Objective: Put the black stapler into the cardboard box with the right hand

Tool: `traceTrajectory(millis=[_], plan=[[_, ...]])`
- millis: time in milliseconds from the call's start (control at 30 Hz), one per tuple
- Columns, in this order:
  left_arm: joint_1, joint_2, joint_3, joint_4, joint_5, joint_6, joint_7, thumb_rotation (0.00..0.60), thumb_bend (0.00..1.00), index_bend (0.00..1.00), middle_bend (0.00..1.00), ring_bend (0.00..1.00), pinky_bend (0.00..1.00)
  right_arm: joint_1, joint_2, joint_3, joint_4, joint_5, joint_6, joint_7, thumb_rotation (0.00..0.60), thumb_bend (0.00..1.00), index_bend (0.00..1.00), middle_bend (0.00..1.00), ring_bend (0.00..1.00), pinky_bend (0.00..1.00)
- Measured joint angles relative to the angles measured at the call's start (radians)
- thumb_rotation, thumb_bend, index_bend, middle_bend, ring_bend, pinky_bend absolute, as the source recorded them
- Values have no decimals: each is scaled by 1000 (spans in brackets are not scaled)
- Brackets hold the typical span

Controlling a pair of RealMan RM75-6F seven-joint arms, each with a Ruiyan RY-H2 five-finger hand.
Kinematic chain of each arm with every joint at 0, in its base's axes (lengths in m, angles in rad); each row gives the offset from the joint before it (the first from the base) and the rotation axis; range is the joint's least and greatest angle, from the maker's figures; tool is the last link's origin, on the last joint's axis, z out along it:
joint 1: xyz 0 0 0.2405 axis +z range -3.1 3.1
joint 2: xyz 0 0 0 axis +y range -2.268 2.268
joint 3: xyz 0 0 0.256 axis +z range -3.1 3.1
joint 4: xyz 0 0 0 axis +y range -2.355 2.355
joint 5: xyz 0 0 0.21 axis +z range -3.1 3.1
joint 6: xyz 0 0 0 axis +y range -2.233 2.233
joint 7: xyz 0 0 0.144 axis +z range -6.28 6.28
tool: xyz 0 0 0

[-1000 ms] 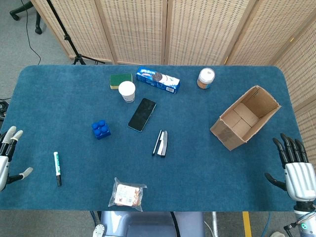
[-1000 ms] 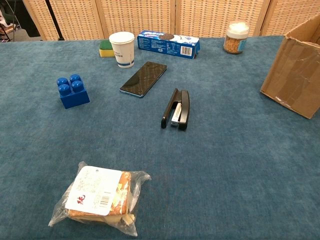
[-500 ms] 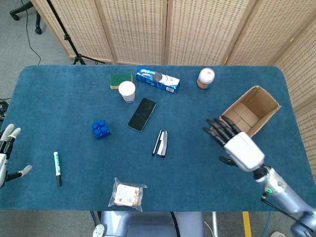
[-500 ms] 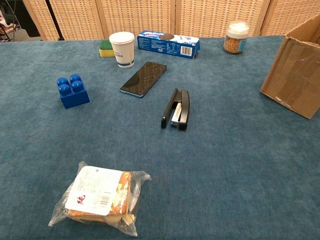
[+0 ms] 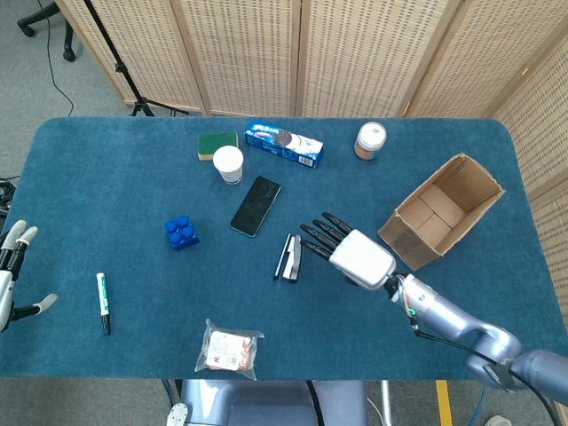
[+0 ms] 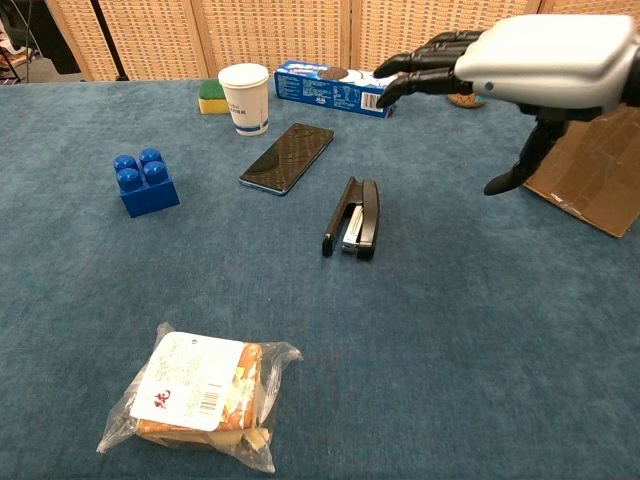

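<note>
One black stapler (image 5: pixel 290 257) lies on the blue table (image 5: pixel 106 195), its arm hinged slightly open. Taking it as the landmark: one cardboard box (image 5: pixel 441 211) stands upright well to the stapler's right, mouth up; one dark phone (image 5: pixel 256 206) sits just beyond it on the left; one blue toy brick (image 5: pixel 181 232) lies farther left; one paper cup (image 5: pixel 228 164), one green sponge (image 5: pixel 216 145), one cookie package (image 5: pixel 283 144) and one jar (image 5: pixel 370 140) stand well behind it; one bagged snack (image 5: pixel 230 347) lies in front; one marker (image 5: pixel 103 302) lies far left.

The right hand (image 5: pixel 351 252) hovers just right of the stapler, palm down, fingers (image 6: pixel 425 62) straight and spread, holding nothing. The left hand (image 5: pixel 11 280) hovers at the table's left edge, fingers apart, empty.
</note>
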Motion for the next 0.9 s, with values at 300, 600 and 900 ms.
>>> traceTrajectory(millis=[300,600,900], plan=[[-17,1,-8,11,-32,-44,-8,600,0,0,0,0,0,101,-166,-14,139,69,-158,-232,600,0,142,0,0,0],[-25,2,-11,16,-44,-60,-13,600,0,0,0,0,0,160,-256,-24,196,119,-199,-327,600,0,143,0,0,0],[-29,4,-12,15,-51,-70,-16,600,0,0,0,0,0,194,-277,-24,197,153,-202,-397,600,0,143,0,0,0]])
